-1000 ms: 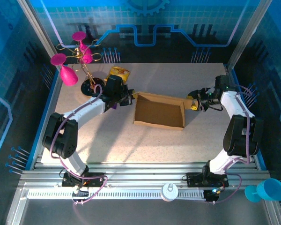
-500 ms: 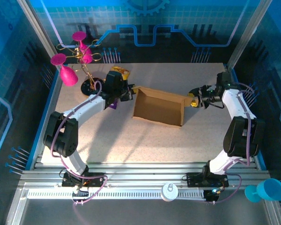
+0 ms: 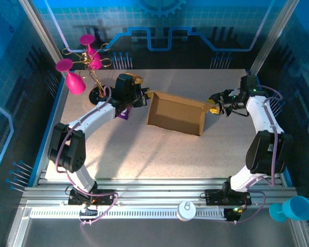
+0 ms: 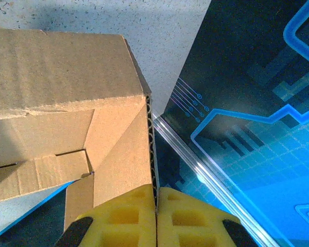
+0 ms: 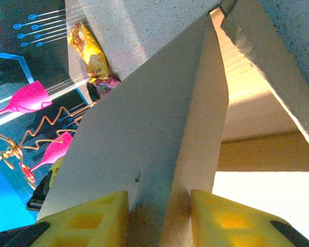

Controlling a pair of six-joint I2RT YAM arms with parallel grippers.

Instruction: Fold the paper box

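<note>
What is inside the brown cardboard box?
Nothing loose shows inside the paper box: just its bare brown floor and walls. The near wall covers the floor strip right behind it.

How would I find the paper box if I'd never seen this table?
Look at the middle of the speckled table: the paper box sits there, a wide shallow tray, open on top. It is plain brown cardboard, far bigger than the yellow packet and pink goblets near the far-left corner.

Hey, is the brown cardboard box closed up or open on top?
Open. The plain brown cardboard box shows its bare inner floor from above, with walls standing around it and no lid folded over.
</note>
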